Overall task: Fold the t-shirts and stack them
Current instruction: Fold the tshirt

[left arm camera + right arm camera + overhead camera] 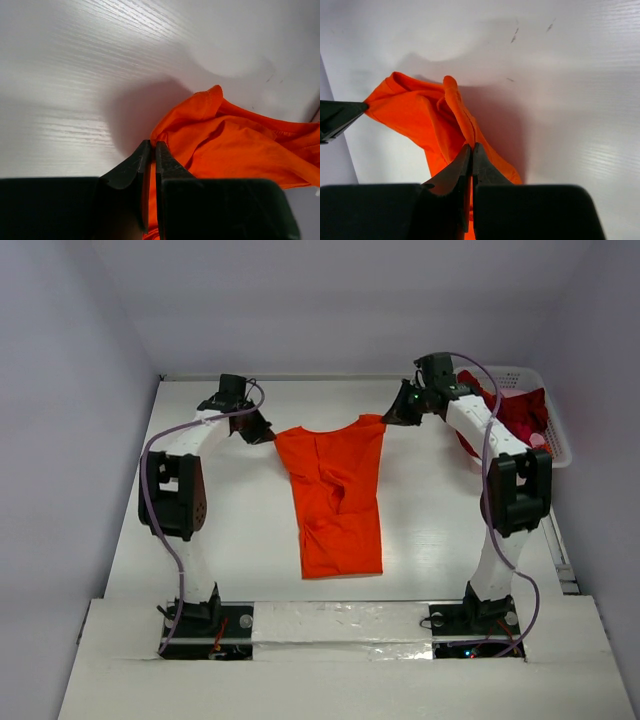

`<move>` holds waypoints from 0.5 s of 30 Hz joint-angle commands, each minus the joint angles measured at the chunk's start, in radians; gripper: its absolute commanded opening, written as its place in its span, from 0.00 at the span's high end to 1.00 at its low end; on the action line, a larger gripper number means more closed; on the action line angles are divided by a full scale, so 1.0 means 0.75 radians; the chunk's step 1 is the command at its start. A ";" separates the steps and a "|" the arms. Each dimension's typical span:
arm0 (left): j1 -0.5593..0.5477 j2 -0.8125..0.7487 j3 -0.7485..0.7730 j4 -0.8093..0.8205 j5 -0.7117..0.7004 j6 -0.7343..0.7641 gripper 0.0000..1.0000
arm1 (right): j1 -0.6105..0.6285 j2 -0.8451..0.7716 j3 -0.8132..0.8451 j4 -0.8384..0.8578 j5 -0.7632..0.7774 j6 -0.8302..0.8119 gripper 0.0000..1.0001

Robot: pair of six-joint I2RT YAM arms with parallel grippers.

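A bright orange t-shirt (338, 495) hangs stretched between my two grippers over the middle of the table, its lower part lying crumpled toward the near edge. My left gripper (262, 432) is shut on the shirt's left top corner; orange cloth (235, 135) shows between its jaws (154, 145). On the right top corner my right gripper (400, 412) is shut too, pinching a fold of the orange cloth (425, 115) at its tips (471, 146). Dark red t-shirts (515, 412) lie heaped in a basket at the back right.
A white plastic lattice basket (556, 430) stands at the back right corner, beside the right arm. White walls close the table on the left, back and right. The arm bases (340, 625) sit at the near edge.
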 commanded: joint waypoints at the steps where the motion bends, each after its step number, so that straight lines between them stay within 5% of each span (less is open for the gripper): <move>1: 0.002 -0.157 0.012 -0.048 -0.005 0.027 1.00 | 0.005 -0.103 -0.057 -0.011 -0.041 -0.030 1.00; 15: 0.002 -0.312 -0.039 -0.191 0.013 0.064 1.00 | 0.105 -0.314 -0.359 0.001 -0.094 -0.022 1.00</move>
